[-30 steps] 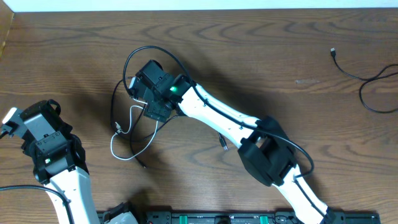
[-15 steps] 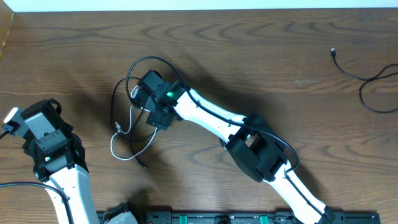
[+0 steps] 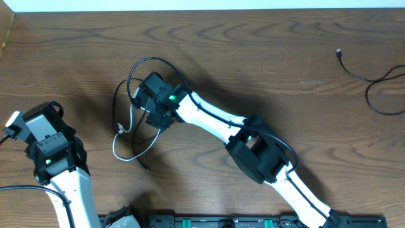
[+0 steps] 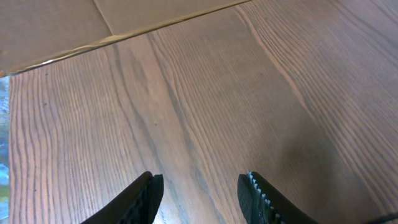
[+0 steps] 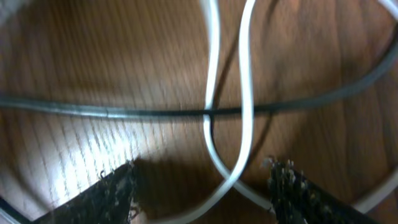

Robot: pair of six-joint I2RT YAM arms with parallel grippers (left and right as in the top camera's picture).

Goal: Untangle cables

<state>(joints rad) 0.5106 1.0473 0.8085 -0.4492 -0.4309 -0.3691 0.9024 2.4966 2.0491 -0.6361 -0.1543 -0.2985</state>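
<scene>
The cables lie in a tangle left of centre: a black cable [image 3: 152,61] loops over the top and a white cable [image 3: 120,147] curls below it. My right gripper [image 3: 143,100] is low over the tangle, mostly hidden under its wrist. In the right wrist view the right gripper [image 5: 202,171] is open, and the white cable [image 5: 246,93] crosses itself between the jaws without touching them. The black cable [image 5: 112,112] runs across just beyond the fingertips. My left gripper [image 4: 202,180] is open over bare wood at the near left [image 3: 11,125], away from the tangle.
Another black cable [image 3: 373,79] with a small plug end lies at the far right of the wooden table [image 3: 266,57]. The right arm [image 3: 253,152] stretches diagonally from the front edge. A pale strip [image 4: 112,38] borders the tabletop beyond the left gripper.
My right gripper has lowered onto the tangle, and its elbow has swung left. Its jaws have narrowed a little. The left arm has not moved.
</scene>
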